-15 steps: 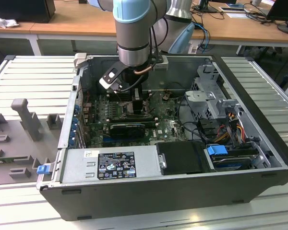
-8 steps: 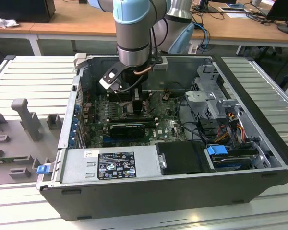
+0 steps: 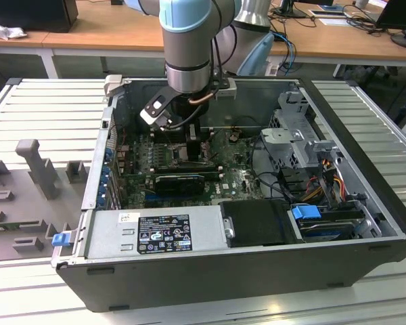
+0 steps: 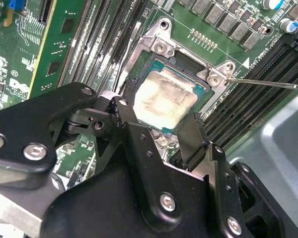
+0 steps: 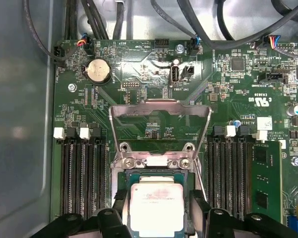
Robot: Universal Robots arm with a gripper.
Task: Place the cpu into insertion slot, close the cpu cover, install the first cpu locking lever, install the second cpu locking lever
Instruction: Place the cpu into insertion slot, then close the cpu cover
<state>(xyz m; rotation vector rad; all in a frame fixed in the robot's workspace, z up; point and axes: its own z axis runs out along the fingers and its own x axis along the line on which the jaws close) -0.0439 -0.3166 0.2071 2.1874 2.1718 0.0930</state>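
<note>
In the exterior view the black two-fingered end effector (image 3: 183, 143) hangs inside the open dark computer case (image 3: 257, 284). In the second wrist view its open fingers flank the small silver-beige square cpu (image 4: 164, 99) at the black-rimmed insertion slot (image 4: 185, 59) — seated or just above, I cannot tell. In the first wrist view the grey metal-frame cpu cover (image 5: 159, 103) stands open behind it. A slight tilt or offset would likely bend contacts.

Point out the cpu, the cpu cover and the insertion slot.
cpu (image 5: 156, 206), first wrist view, middle of its metal top.
cpu cover (image 5: 139, 104), first wrist view, frame's free-end bar.
insertion slot (image 4: 186, 63), second wrist view, black rim beside the chip.
</note>
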